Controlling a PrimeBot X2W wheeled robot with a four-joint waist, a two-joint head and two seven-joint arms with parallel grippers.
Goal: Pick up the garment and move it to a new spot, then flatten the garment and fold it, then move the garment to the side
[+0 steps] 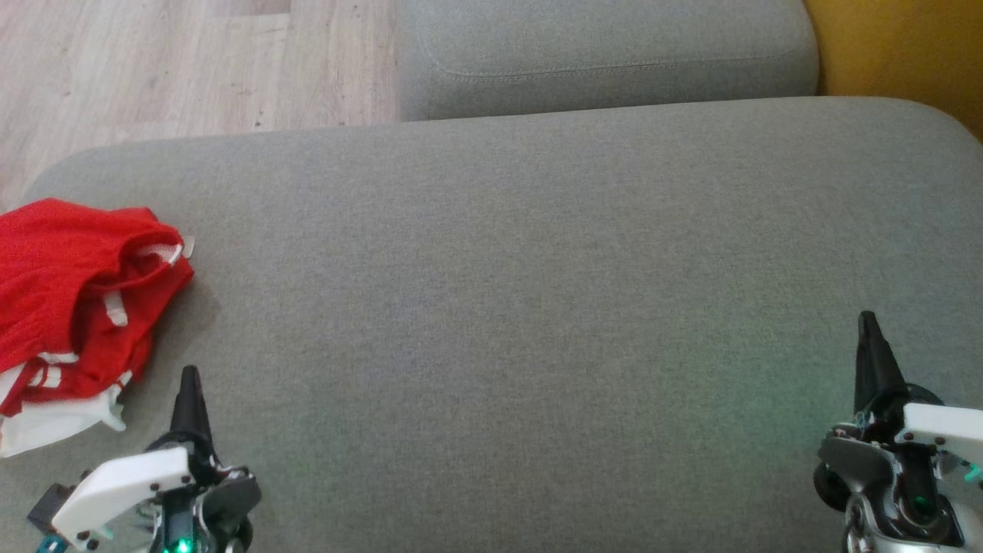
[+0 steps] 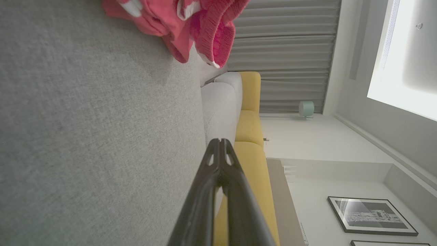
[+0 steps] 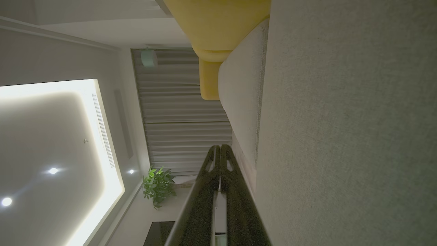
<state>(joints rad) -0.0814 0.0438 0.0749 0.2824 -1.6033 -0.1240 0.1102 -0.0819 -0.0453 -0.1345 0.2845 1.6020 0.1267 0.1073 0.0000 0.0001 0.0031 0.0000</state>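
Note:
The garment (image 1: pixel 73 299) is red with white stripes and a white part, lying crumpled at the left edge of the grey cushion (image 1: pixel 522 307). My left gripper (image 1: pixel 189 375) is shut and empty at the lower left, just right of the garment's near end and apart from it. In the left wrist view the garment (image 2: pixel 191 24) lies ahead at the top, and the left gripper (image 2: pixel 220 140) shows its fingers pressed together. My right gripper (image 1: pixel 868 319) is shut and empty at the lower right, far from the garment. The right wrist view shows that gripper (image 3: pixel 219 147) closed beside bare cushion.
A second grey cushion (image 1: pixel 607 54) lies beyond the far edge, with wooden floor (image 1: pixel 184 61) at the upper left and a yellow seat (image 1: pixel 898 46) at the upper right. The broad grey surface stretches between my two grippers.

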